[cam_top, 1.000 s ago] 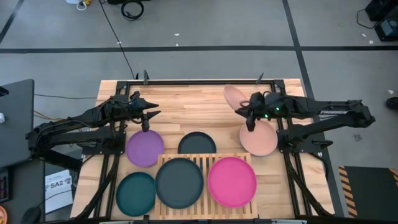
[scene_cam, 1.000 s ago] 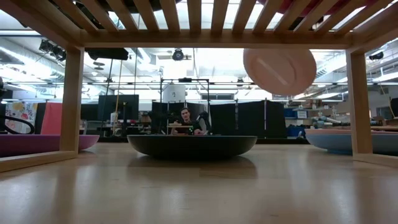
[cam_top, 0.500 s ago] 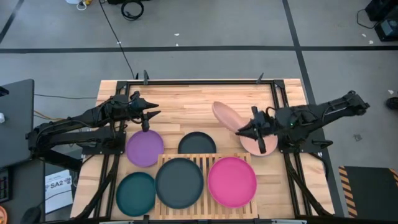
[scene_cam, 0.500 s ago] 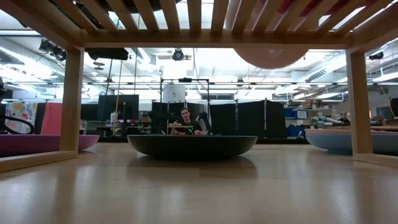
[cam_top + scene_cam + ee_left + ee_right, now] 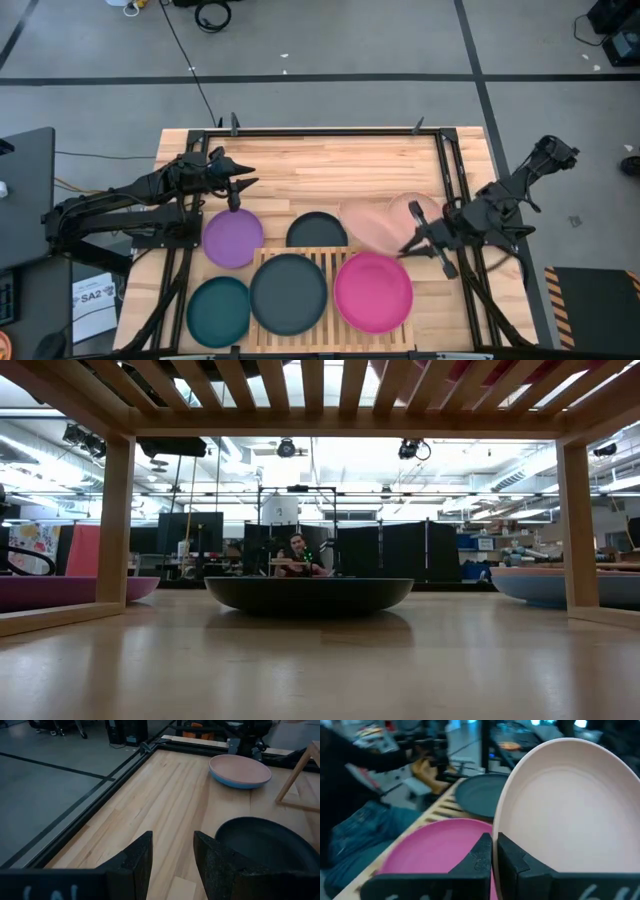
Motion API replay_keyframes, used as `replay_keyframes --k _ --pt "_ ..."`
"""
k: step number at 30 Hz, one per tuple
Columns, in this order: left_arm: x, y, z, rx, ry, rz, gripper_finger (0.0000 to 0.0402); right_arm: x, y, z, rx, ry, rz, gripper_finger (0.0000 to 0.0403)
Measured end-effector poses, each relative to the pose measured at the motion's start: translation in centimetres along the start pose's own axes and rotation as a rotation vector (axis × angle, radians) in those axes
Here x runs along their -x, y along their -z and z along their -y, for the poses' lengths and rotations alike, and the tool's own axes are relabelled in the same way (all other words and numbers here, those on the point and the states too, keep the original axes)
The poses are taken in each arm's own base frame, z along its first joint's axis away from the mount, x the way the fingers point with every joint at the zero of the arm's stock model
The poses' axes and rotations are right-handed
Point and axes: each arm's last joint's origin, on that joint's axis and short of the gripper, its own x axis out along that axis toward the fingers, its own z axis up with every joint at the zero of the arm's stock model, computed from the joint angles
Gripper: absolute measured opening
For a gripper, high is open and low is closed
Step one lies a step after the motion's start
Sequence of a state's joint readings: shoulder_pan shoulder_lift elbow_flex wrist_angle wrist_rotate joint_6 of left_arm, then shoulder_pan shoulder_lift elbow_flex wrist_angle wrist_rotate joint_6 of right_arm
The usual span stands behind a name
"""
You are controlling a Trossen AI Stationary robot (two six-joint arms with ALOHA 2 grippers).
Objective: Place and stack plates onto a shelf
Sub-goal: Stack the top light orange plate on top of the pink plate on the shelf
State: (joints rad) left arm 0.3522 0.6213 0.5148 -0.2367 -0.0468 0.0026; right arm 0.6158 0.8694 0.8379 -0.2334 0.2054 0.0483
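Observation:
My right gripper (image 5: 408, 247) is shut on a pale pink plate (image 5: 368, 226), held in the air just beyond the far right of the shelf (image 5: 330, 258). A dark grey plate (image 5: 288, 292) and a magenta plate (image 5: 372, 291) lie flat on the shelf's slats. A purple plate (image 5: 233, 240), a teal plate (image 5: 218, 310) and a dark plate (image 5: 317, 230) rest on the tabletop. Another pink plate sits on a blue one (image 5: 240, 770) at the right. My left gripper (image 5: 235, 203) hangs open above the purple plate's far edge. My right gripper pinches the pale pink plate's rim (image 5: 498, 826) between its two fingers, one on the hollow face and one on the underside. The fingers reach in roughly level from the table's right side. The plate is lifted clear and tilted, above the magenta plate's far edge.
Bare planks lie across the table's far half (image 5: 310, 165). The shelf stands on wooden legs (image 5: 115, 520), with the dark plate (image 5: 308, 595) seen beyond them. A person sits in the room behind the table (image 5: 298, 555). Black frame rails edge the tabletop (image 5: 445, 160).
My right gripper has swung from the table's far right toward the near edge and the shelf, rolling as it went. The pale pink plate went with it, tipping from steep toward flatter, and has left the low view behind the shelf's slats.

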Motion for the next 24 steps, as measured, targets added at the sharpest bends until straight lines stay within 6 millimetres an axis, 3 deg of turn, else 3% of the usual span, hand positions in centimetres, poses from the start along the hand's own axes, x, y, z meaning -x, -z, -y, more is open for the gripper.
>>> replay_keyframes --k 15,24 --pt "0.0 0.0 0.0 0.0 0.0 -0.001 0.0148 -2.5 0.7 -5.3 0.129 -0.203 0.017 0.0016" --pt "0.0 0.0 0.0 0.001 0.0 -0.001 0.0148 -4.0 1.5 -6.5 0.145 -0.215 -0.011 0.0016"
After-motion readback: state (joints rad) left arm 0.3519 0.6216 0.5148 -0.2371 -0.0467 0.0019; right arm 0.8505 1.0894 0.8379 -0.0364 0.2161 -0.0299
